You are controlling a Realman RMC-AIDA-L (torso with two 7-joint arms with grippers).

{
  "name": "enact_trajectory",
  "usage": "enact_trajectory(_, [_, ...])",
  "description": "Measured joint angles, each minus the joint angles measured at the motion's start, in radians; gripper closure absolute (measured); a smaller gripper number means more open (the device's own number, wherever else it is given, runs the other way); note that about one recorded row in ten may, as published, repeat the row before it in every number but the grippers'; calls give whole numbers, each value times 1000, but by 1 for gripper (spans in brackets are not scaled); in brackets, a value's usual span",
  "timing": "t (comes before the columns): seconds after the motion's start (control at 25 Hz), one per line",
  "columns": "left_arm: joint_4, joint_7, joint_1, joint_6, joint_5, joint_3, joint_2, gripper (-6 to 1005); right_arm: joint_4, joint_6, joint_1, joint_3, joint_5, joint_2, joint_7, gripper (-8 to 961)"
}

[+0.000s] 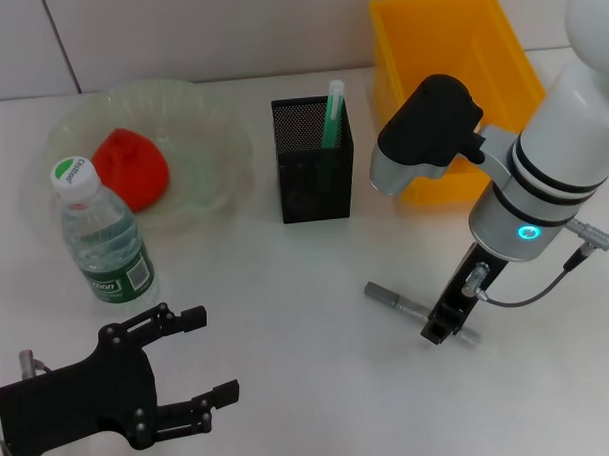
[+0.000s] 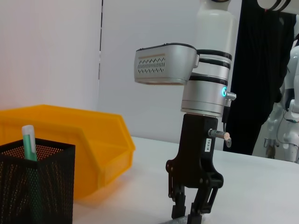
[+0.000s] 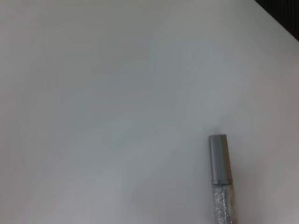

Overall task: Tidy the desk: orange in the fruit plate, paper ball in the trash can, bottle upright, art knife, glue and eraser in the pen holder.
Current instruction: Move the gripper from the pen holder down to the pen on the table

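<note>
Right gripper (image 1: 440, 328) down over grey art knife (image 1: 395, 302) lying flat on tabletop (image 1: 310, 388); fingers narrowly parted astride its far end, apparently not clamped. Knife's long axis crosses the fingers. Left gripper (image 1: 204, 357) open wide, well apart.

Your bottle (image 1: 103, 238) stands front-left of the fruit plate (image 1: 216, 126); pen holder (image 1: 313, 159) centre; trash can (image 1: 454, 83) right; art knife (image 1: 407, 305) lies in front.

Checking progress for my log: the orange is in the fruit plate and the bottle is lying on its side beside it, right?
Not quite. The bottle stands upright beside the fruit plate, cap up, as the head view shows. The orange is indeed in the plate.
</note>
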Motion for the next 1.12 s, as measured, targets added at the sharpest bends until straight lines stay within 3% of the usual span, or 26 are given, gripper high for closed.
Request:
enact_trajectory(0.52, [0, 0, 2, 2, 0, 0, 0, 129, 2, 7, 0, -10, 0, -2, 4, 624])
enact_trajectory(1.12, [-1, 0, -5, -4, 0, 0, 0, 129, 6, 3, 4, -10, -13, -2, 6, 755])
